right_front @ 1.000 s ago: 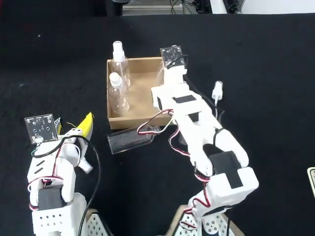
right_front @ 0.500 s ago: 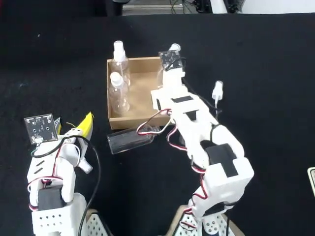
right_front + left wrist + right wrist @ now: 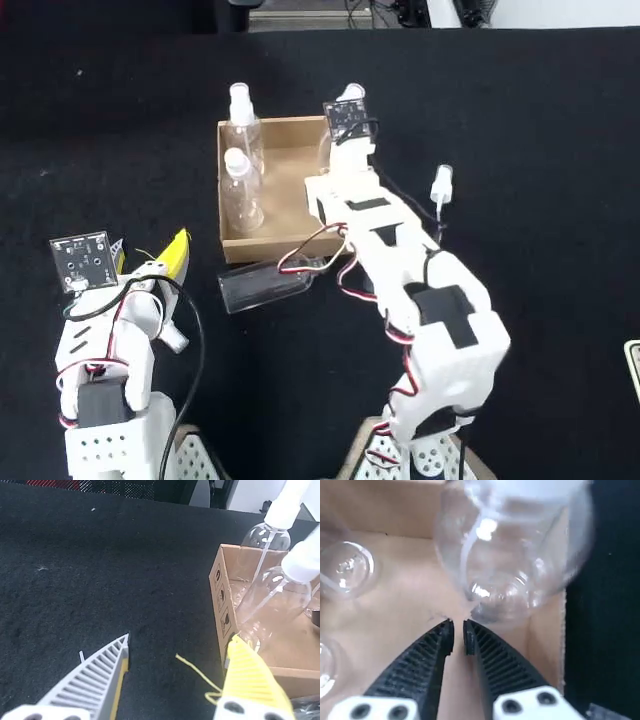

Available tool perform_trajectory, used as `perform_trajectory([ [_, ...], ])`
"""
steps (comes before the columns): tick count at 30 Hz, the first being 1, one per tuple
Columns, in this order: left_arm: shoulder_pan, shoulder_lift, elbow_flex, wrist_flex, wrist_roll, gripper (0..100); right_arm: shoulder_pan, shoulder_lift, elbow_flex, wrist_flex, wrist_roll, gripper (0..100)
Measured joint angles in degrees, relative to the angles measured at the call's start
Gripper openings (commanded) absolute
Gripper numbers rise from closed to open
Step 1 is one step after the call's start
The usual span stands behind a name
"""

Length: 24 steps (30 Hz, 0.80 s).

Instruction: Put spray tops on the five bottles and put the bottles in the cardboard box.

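In the cardboard box (image 3: pixel 255 248), the right arm (image 3: pixel 390 240) half-hides a bottle (image 3: pixel 515 555); right gripper (image 3: pixel 458 626), pinched nearly closed, holds nothing; left gripper (image 3: pixel 180 641) gapes, empty.

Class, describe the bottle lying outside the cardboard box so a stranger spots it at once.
Find the cardboard box on the black table. Just outside its wall nearest the arms, a clear bottle lies flat. Unlike the upright bottles inside the box, it shows no white spray top.
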Motion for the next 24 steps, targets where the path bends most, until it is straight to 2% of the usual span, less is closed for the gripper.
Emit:
perform_trajectory([
  [4, 0.00, 0.00, 0.00, 0.00, 0.00, 29, 0.00, 1.05, 0.00, -3.16, 0.00, 1.0],
  [19, 0.00, 0.00, 0.00, 0.00, 0.00, 29, 0.00, 1.05, 0.00, -3.43, 0.00, 1.1],
  [24, 0.00, 0.00, 0.00, 0.00, 0.00, 29, 0.18, -5.10, 0.44, -1.76, 0.00, 1.1],
])
